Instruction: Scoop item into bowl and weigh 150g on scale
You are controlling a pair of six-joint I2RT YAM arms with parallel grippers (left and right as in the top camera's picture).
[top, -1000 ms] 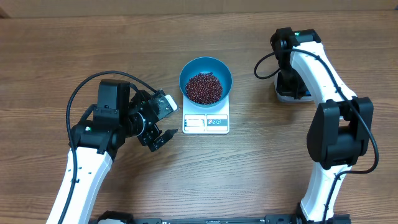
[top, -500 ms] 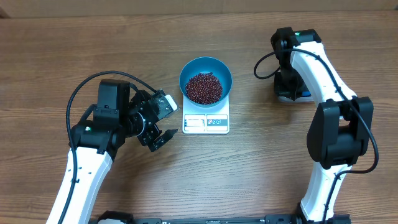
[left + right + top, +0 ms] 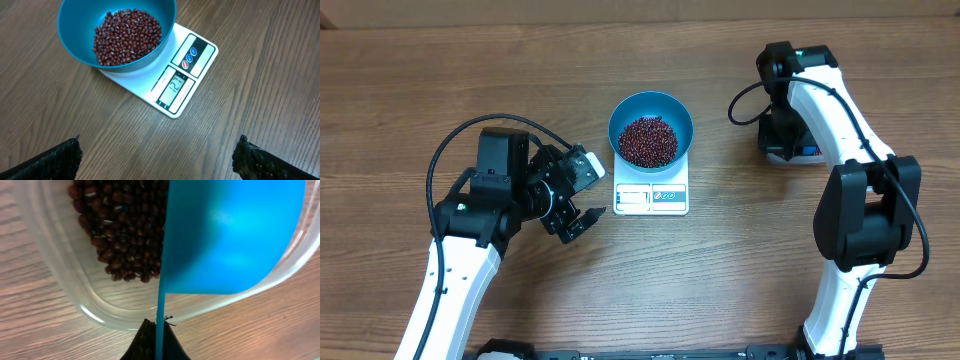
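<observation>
beans [image 3: 127, 36]: small dark red-brown ovals, glossy, in a loose heap. They cover the bowl floor and pile a bit higher toward one side.
more beans [image 3: 125, 235]: same kind, lying in the clear tub under the right wrist camera.
bowl [image 3: 75, 30]: round, teal-blue, smooth wall. Sits on the back part of the scale, about as wide as the platform, and leaves the display strip uncovered.
scale [image 3: 651, 197]: small white rectangle, mid-surface and nearer the far edge than the near one. Display window and round buttons run along its near edge. Digits are lit and look like 127, but the view is angled, so low confidence.
left tool [image 3: 159, 162]: released, jaws spread wide. Dark ribbed fingers [image 3: 60, 160] sit at both lower corners of the wrist view with nothing between them. It hangs over bare surface [image 3: 720, 280] just left of the scale, touching nothing.
right tool [image 3: 159, 342]: clenched on the thin handle edge of the blue scoop [image 3: 230, 235], over the tub.
blue scoop: cup is inside the tub beside the beans. Cannot tell if it is loaded.
clear tub [image 3: 60, 280]: translucent wall with rounded corners, toward the far right of the surface, well apart from the scale. Mostly hidden by the right arm from overhead.
</observation>
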